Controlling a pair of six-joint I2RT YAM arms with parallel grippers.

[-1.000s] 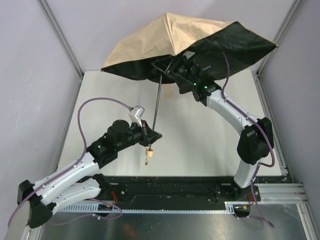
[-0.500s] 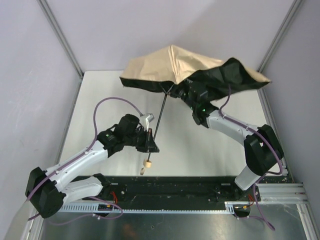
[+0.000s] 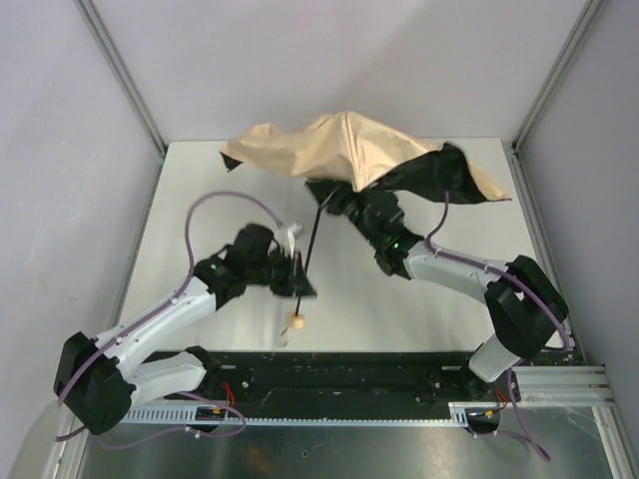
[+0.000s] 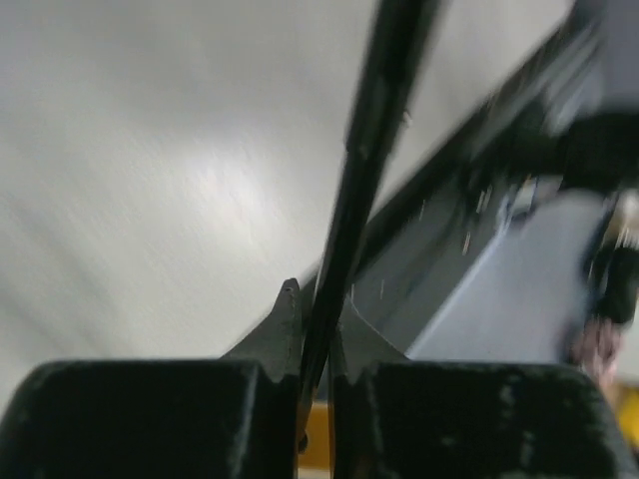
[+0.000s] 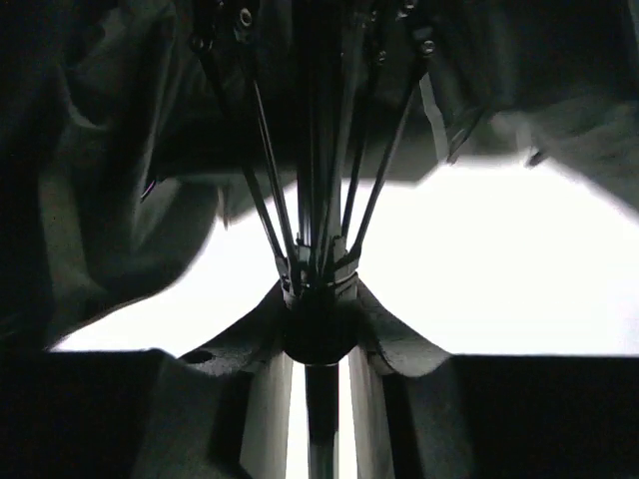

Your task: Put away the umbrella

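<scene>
jaws of the left gripper (image 4: 315,321) pinch the umbrella (image 3: 349,150) shaft (image 4: 364,150) — right gripper (image 5: 321,299) clamps its runner (image 5: 319,341).

White table (image 3: 190,170), grey walls (image 3: 399,50), aluminium corner posts (image 3: 120,72).

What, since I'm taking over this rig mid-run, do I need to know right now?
Left hand: shut on the shaft, just above the handle.
Right hand: shut on the runner under the canopy.
Umbrella: spans both hands, canopy half collapsed.
Done: both grips set.
To do: probably finish closing it, then stow it.
</scene>
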